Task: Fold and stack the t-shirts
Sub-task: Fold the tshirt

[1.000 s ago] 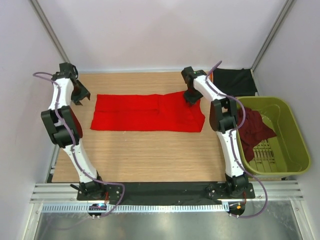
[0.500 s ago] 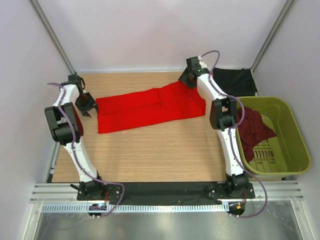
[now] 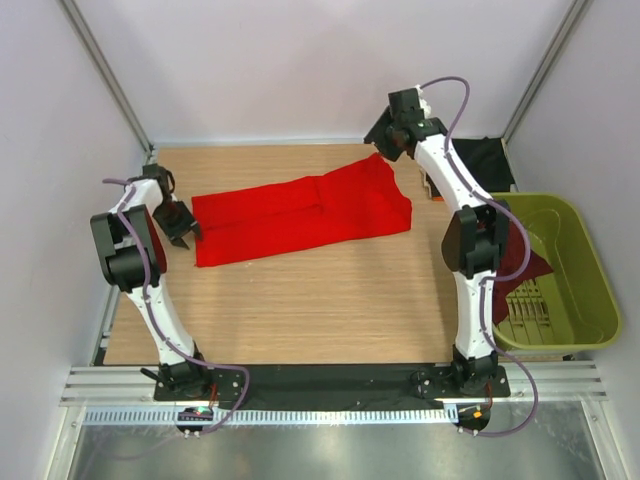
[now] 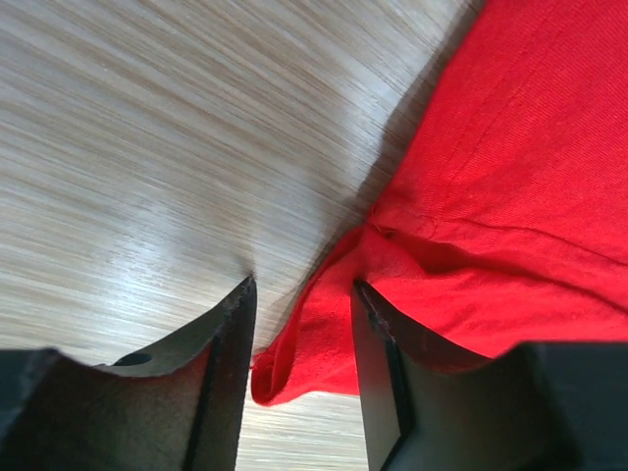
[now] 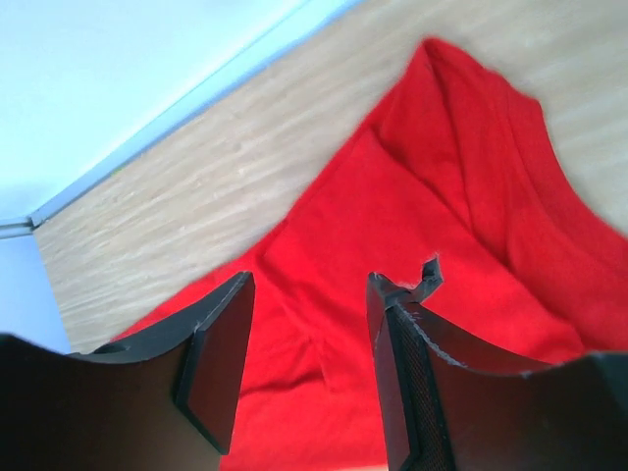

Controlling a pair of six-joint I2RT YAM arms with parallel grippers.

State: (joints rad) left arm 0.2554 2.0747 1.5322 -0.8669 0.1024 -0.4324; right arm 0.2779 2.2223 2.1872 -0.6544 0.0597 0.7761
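The bright red t-shirt (image 3: 300,215) lies as a long folded strip on the wooden table, slanting up to the right. My left gripper (image 3: 184,226) is low at its left end; in the left wrist view the jaws (image 4: 302,324) stand apart with a rolled corner of the red cloth (image 4: 471,196) lying between them, not pinched. My right gripper (image 3: 387,140) is open and empty, raised above the shirt's far right corner; the right wrist view (image 5: 309,294) looks down on red cloth (image 5: 392,226). The black shirt (image 3: 478,158) lies at the back right. The dark maroon shirt (image 3: 530,262) is in the basket.
The olive-green plastic basket (image 3: 580,300) stands at the right edge of the table. White walls enclose the back and both sides. Bare wood (image 3: 300,310) stretches in front of the red shirt.
The shirt's right end was dragged toward the back, leaving the strip slanted. My right gripper then let go and rose toward the back wall. My left gripper came down to the shirt's left end.
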